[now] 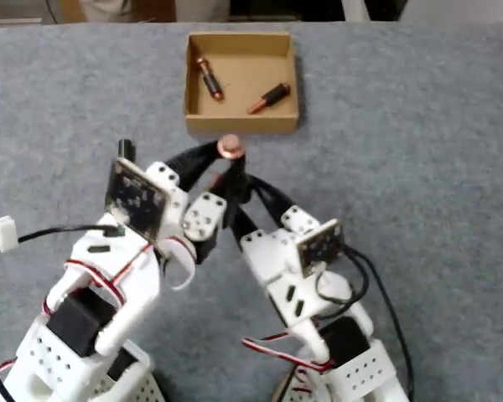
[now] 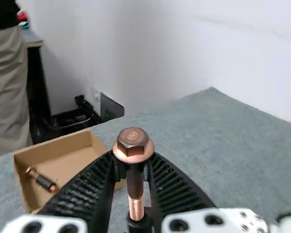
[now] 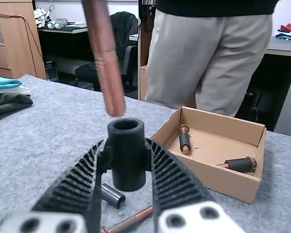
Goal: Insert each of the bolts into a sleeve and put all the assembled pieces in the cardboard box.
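Observation:
My left gripper (image 2: 132, 162) is shut on a copper bolt (image 2: 131, 180), held upright with its hex head up (image 1: 230, 148). My right gripper (image 3: 127, 145) is shut on a black sleeve (image 3: 126, 160), which stands upright with its hole facing up. The bolt's shaft (image 3: 105, 58) hangs just above the sleeve's opening, its tip near the rim. In the high view both grippers meet just in front of the cardboard box (image 1: 199, 117). Two assembled pieces (image 1: 210, 77) (image 1: 270, 98) lie inside the box.
A loose black sleeve (image 3: 111, 195) and a loose copper bolt (image 3: 128, 222) lie on the grey felt table under my right gripper. A person stands beyond the table's far edge. Open felt lies to the left and right of the box.

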`<action>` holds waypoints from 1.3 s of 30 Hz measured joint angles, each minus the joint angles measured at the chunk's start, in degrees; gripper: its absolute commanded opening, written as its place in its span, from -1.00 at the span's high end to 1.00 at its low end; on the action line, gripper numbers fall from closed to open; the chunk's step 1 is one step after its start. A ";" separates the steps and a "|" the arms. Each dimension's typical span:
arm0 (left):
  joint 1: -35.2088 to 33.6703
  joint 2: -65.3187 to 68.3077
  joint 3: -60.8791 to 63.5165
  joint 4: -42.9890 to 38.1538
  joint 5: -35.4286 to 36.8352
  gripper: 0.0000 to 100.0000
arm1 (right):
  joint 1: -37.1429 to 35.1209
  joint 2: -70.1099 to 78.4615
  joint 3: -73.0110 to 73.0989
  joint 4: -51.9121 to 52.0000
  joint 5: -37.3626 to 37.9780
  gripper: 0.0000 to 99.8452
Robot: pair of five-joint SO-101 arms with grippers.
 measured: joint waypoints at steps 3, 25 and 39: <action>0.62 0.00 0.00 0.00 -0.70 0.96 | 0.00 0.00 0.00 0.00 0.00 0.99; -2.64 6.42 4.57 -6.95 -1.14 0.96 | 0.00 0.09 0.00 0.09 0.00 0.99; -2.64 8.88 -0.44 0.09 3.34 0.96 | 0.00 0.09 0.00 0.09 0.00 0.99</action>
